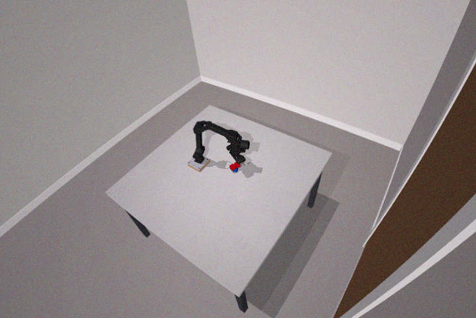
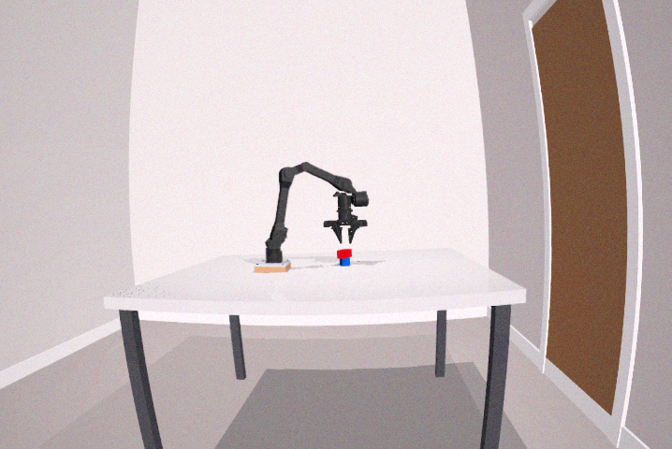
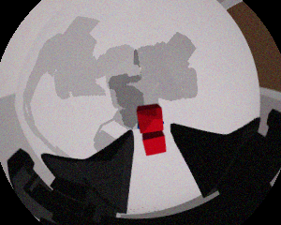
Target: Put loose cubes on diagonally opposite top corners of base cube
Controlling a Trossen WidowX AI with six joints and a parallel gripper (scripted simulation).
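Note:
Two red cubes sit side by side on top of the blue base cube (image 1: 235, 169) (image 2: 344, 261), which stands on the table. One red cube (image 1: 237, 165) (image 3: 150, 119) is the upper one in the wrist view; the other red cube (image 1: 232, 167) (image 3: 155, 144) is below it there. In the exterior view they overlap as one roughly level red band. Only slivers of blue show in the wrist view. The width of the gap between the red cubes cannot be told. My gripper (image 2: 345, 242) is open and empty, with its fingertips a little above the red cubes.
The white table (image 1: 208, 220) (image 2: 315, 288) carries the arm's base plate (image 1: 199, 163) (image 2: 272, 267) to the left of the cubes in the top and exterior views. Shadows of the arm fall around the cubes. Walls and a brown door panel (image 1: 433, 179) (image 2: 580, 185) stand beyond the table.

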